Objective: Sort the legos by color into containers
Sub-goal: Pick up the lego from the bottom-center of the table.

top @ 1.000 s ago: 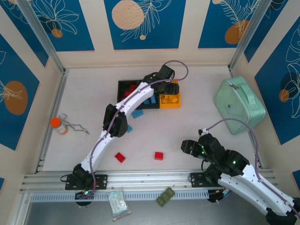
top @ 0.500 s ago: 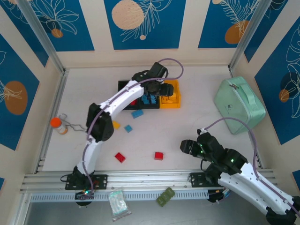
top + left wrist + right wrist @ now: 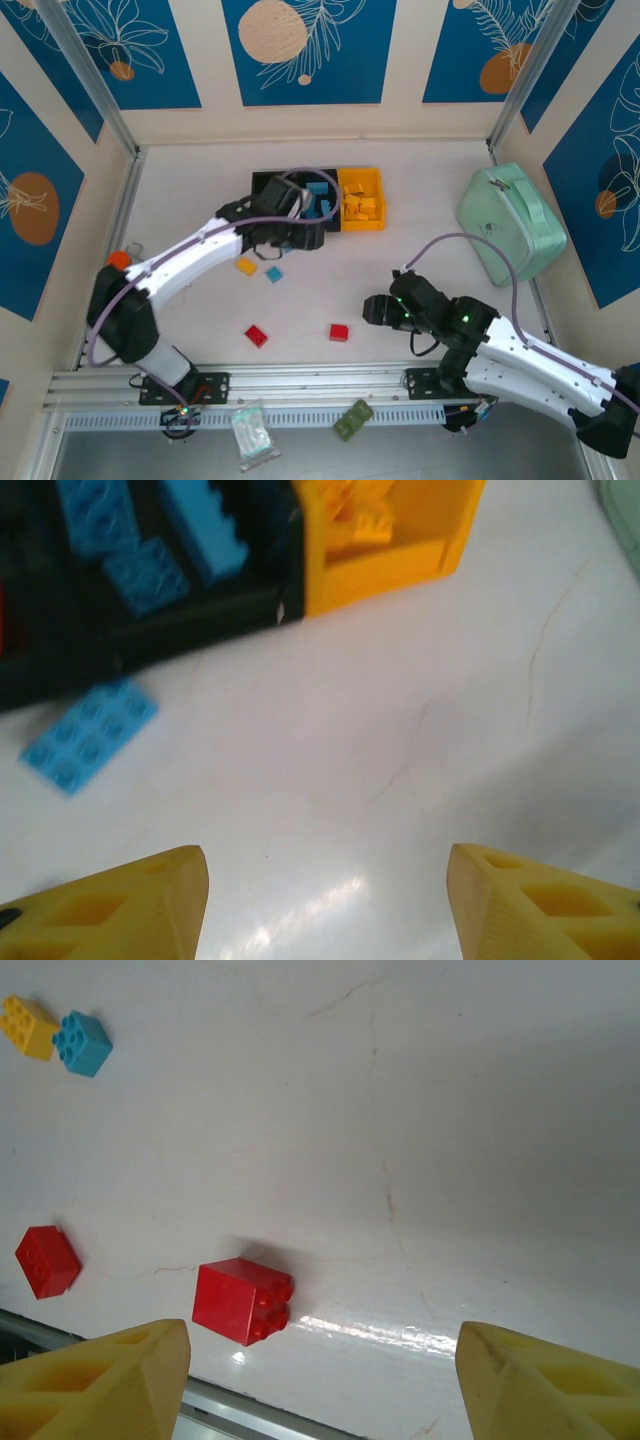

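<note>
Red lego (image 3: 243,1300): on the table (image 3: 450,1110), lower left of my right wrist view; a second red lego (image 3: 47,1260) at the left edge.
Right pincer (image 3: 320,1385): fingers apart, empty; red lego just above my left finger.
Left pincer (image 3: 325,900): apart, empty; blue lego (image 3: 88,732) upper left, beside the black bin (image 3: 200,625).
Around: yellow bin (image 3: 385,565) above; mint case (image 3: 510,222) far right.

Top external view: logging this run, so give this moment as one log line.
left gripper: open, empty, near yellow bin | right gripper: open, empty, by nearest red brick | sorting: unfinished
</note>
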Motion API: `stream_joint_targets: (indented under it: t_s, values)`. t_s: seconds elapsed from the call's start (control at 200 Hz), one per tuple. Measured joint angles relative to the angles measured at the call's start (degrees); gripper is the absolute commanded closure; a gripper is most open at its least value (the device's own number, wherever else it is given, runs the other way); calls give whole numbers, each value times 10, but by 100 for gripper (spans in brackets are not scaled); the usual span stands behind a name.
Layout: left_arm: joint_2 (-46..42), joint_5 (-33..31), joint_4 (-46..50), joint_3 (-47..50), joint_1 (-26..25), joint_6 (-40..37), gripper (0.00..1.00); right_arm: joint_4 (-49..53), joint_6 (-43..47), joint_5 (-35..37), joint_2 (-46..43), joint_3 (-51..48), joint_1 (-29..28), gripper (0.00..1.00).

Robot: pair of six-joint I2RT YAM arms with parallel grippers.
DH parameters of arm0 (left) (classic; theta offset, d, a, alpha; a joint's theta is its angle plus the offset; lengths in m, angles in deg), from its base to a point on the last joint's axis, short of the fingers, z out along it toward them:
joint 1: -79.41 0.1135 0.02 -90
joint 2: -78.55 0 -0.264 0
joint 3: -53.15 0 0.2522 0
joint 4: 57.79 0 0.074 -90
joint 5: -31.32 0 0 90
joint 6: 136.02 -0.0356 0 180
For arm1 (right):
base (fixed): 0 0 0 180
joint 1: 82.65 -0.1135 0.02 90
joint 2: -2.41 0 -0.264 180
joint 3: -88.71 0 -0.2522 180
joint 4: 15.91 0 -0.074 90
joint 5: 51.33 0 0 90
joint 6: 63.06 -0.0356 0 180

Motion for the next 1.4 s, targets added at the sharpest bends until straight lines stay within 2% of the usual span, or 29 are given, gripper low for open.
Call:
stream_joint_targets:
  t_s: [0.235,0.395,0.57,0.785,0.885,0.965,1.151,1.241,1.396]
  values:
    - [-203,21,-1,170,31,38,35,-1,-44,20,126,48,-64,25]
    - [-306,23,24,256,40,67,34,-12,-72,22,213,69,-93,24]
    - [-370,26,54,315,48,94,34,-28,-87,22,297,102,-116,23]
    - [-403,31,68,345,50,118,34,-45,-98,15,378,133,-119,26]
    - [-407,32,68,355,51,123,34,-51,-99,7,408,138,-119,30]
    - [-406,33,68,362,52,129,34,-52,-100,0,429,144,-119,36]
    - [-404,36,61,371,53,137,34,-55,-108,-7,442,146,-118,59]
    - [-404,36,57,376,53,139,34,-53,-103,-8,441,152,-117,66]
    - [-404,36,54,380,53,145,34,-40,-90,-8,441,175,-109,67]
